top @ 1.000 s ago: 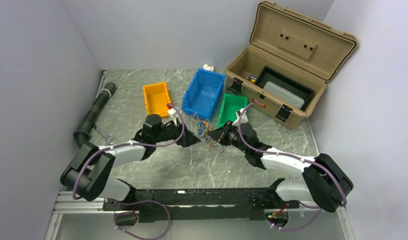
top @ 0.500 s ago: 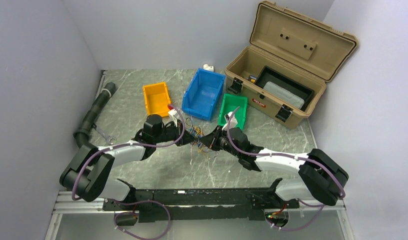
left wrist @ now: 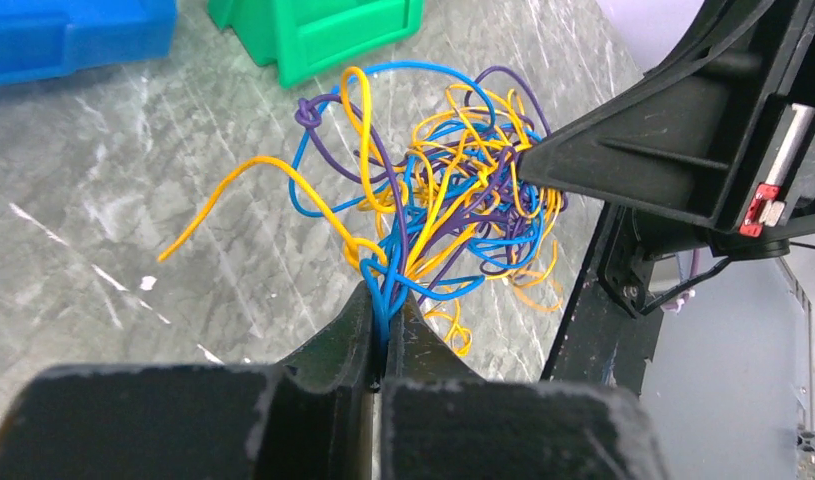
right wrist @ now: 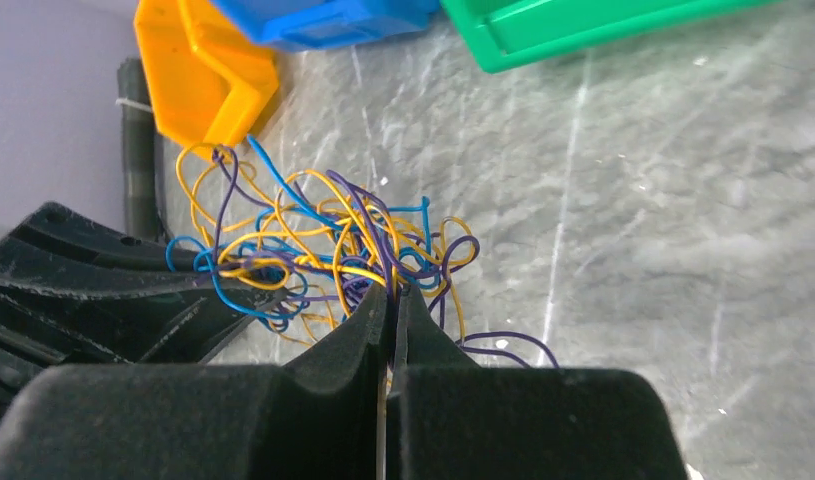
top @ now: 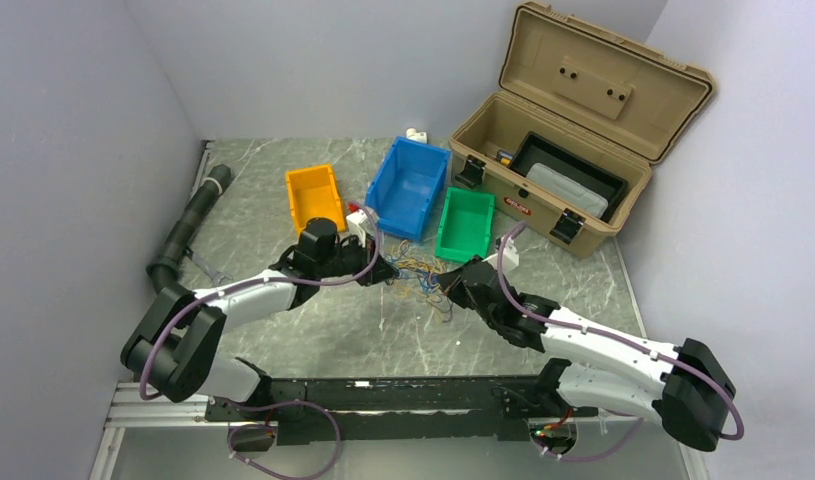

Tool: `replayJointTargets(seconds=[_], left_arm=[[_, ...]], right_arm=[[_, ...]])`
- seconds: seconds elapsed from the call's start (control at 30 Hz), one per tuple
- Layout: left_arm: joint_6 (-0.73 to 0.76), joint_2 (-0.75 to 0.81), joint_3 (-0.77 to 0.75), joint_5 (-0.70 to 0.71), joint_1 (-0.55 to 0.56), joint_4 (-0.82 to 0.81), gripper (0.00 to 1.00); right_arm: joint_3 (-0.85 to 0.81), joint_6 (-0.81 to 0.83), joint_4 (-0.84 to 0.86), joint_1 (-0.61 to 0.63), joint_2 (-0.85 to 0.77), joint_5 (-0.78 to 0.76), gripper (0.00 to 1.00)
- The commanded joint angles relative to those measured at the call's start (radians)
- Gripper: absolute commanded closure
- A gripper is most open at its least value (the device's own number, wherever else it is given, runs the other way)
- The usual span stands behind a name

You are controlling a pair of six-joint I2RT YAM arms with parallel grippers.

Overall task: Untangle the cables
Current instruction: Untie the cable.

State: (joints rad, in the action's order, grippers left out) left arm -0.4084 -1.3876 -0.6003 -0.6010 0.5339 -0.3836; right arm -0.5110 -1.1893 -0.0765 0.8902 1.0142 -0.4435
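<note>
Cables (left wrist: 453, 200): thin glossy blue, yellow, purple loops, tangled, held above marbled tabletop (left wrist: 103, 180).

Even bright light, soft shadows; near fingers (left wrist: 323, 400) blurred

The cables (left wrist: 453, 205) are thin wires in blue, yellow-orange and purple, tangled into one loose bundle with many loops. The bundle sits between the left gripper (left wrist: 384, 300) and the right gripper (right wrist: 391, 295). Each gripper pinches a few strands at its fingertips. One yellow end sticks out sideways from the bundle.
</note>
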Motion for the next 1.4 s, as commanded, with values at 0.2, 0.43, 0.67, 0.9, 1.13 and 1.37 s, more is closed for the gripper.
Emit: replayJointTargets(seconds=[0.2, 0.43, 0.67, 0.9, 1.13, 1.37], left_arm=[[0.071, -0.072, -0.05, 0.104, -0.032, 0.154, 1.0], [0.109, -0.167, -0.134, 0.067, 0.025, 0.229, 1.0], [0.129, -0.198, -0.168, 0.114, 0.042, 0.286, 1.0], [0.13, -0.213, -0.177, 0.109, 0.041, 0.298, 1.0], [0.133, -0.217, -0.182, 0.108, 0.042, 0.302, 1.0], [0.139, -0.209, -0.183, 0.129, 0.042, 0.313, 1.0]], right_arm=[[0.029, 0.047, -0.372, -0.036, -0.095, -0.288, 0.66], [0.01, 0.335, -0.177, -0.037, -0.077, -0.109, 0.4], [-0.078, 0.513, -0.084, -0.037, 0.083, 0.095, 0.39], [-0.163, 0.564, 0.017, -0.036, 0.274, 0.229, 0.4], [-0.269, 0.606, -0.003, -0.034, 0.428, 0.271, 0.4], [-0.351, 0.515, -0.218, -0.007, 0.601, 0.088, 0.49]])
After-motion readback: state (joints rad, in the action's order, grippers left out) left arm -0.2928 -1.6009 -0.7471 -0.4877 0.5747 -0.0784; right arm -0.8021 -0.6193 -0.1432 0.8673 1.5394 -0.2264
